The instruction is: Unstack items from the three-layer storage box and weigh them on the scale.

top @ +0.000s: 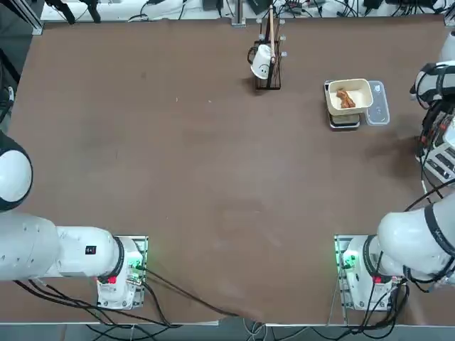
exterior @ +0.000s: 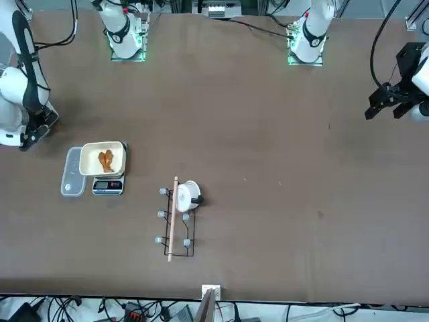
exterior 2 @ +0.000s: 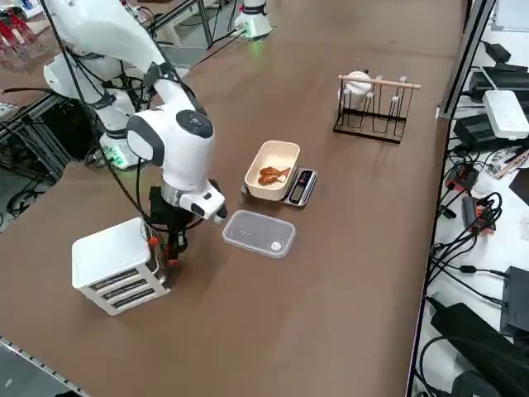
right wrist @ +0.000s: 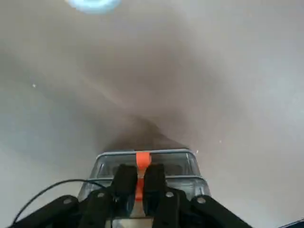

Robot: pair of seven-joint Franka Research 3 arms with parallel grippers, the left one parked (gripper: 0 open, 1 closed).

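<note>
Beside scale (exterior 2: 301, 187), clear lid (exterior 2: 259, 233), cup rack (exterior 2: 374, 107)

A broad brown table (top: 185, 177) fills nearly every view, its surface matte and evenly lit, with faint scuffs. Beyond the table's far edge, in the top view, runs a pale strip crowded with black cables (top: 298, 8). Off the table's long side, in the right side view, a grey floor strip holds more loose cables (exterior 2: 475, 219), dark boxes and a white device (exterior 2: 506, 112). Just off the table's near corner there stands a metal frame (exterior 2: 37, 132).
</note>
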